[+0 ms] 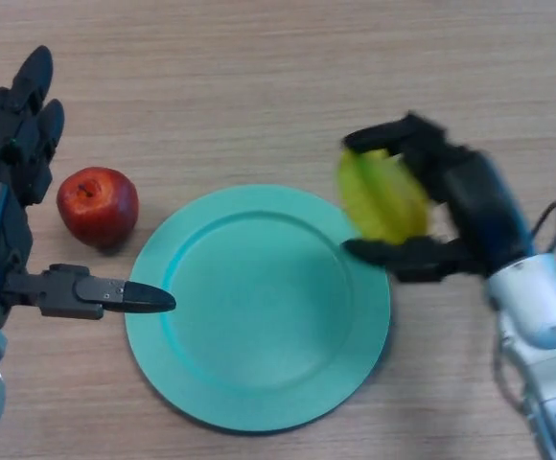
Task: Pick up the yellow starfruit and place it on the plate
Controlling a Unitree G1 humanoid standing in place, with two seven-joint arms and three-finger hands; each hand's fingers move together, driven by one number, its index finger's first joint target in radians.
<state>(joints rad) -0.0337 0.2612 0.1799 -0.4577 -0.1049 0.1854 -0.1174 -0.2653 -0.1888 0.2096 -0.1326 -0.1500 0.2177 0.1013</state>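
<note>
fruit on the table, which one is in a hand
The yellow starfruit, held in the right hand at the plate's right edge. The red apple sits free on the table, left of the plate, near the open left hand.

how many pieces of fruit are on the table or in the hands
2. A red apple sits on the table just left of the plate, near the open left hand. A yellow starfruit is held in the right hand at the plate's right edge. Nothing seems hidden.
</note>
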